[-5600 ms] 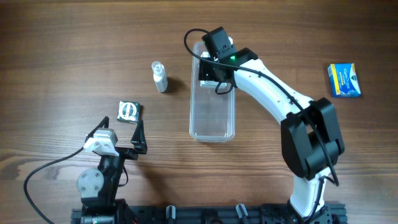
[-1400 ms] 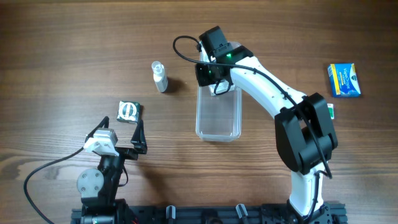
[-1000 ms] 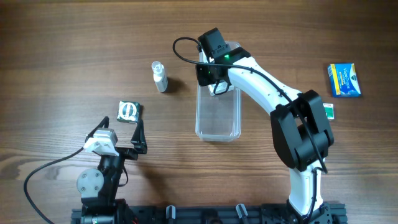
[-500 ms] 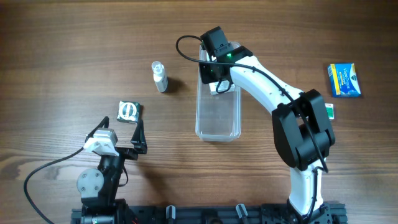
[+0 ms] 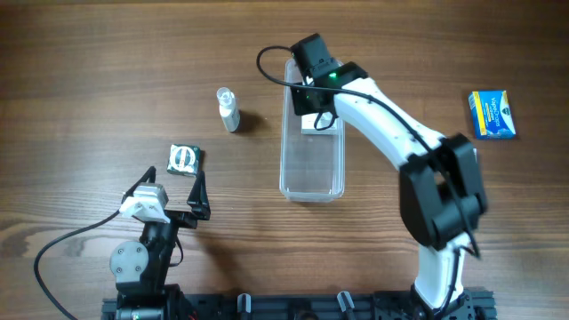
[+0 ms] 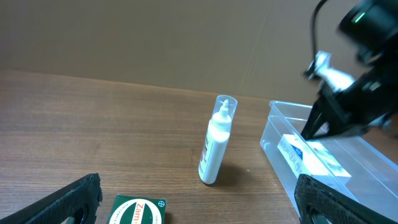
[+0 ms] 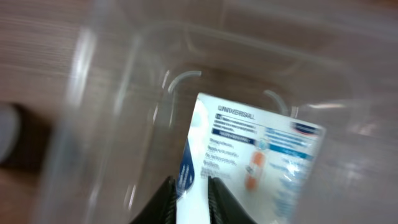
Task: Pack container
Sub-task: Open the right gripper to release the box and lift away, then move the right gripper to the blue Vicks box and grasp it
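Note:
The container [image 5: 311,169], a long clear tub, lies lengthwise mid-table; its far corner shows in the left wrist view [image 6: 277,155]. A white printed box [image 5: 313,123] lies in its far end, also seen as a white box [image 6: 311,158] [image 7: 261,149]. My right gripper [image 5: 318,102] hangs just above that end [image 7: 191,193]. Its jaws stand a narrow gap apart over the box's blue-edged corner, gripping nothing. My left gripper [image 5: 171,188] rests wide open near the front left [image 6: 199,208], far from the tub.
A small white bottle [image 5: 229,109] stands left of the tub [image 6: 214,149]. A green and white box [image 5: 184,159] lies just ahead of the left fingers [image 6: 138,211]. A blue and yellow box [image 5: 492,114] lies at the far right.
The right gripper has shifted slightly toward the tub's far end and its jaws have mostly closed. The white box stays in the tub. The left arm has not moved.

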